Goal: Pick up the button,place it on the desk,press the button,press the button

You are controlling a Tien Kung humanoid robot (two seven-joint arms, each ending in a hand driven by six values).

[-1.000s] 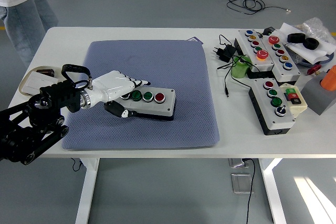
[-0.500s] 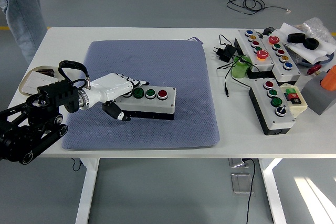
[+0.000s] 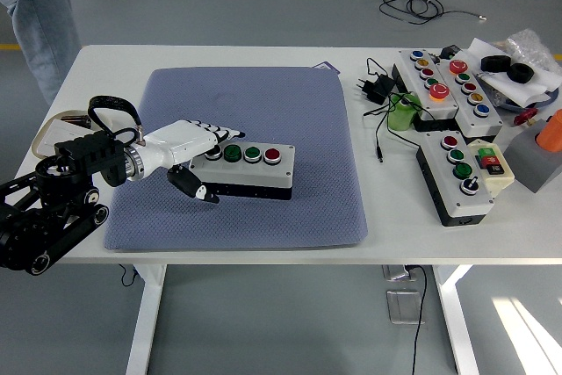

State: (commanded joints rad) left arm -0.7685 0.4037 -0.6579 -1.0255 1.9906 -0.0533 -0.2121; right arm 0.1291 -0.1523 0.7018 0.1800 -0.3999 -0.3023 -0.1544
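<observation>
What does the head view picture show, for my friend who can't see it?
The robot's left hand is open over the left end of a grey button box with green and red buttons, on a blue-grey pad on a white table. More button boxes and cables lie on the right, and a person stands at the far left corner.

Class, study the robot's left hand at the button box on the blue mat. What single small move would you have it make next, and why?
Probably lift the left hand and draw it back. The button box looks already set down on the blue mat, yet the fingers lie over its left end and the thumb sits at its front. Freeing the hand would clear the green and red buttons for pressing.
</observation>
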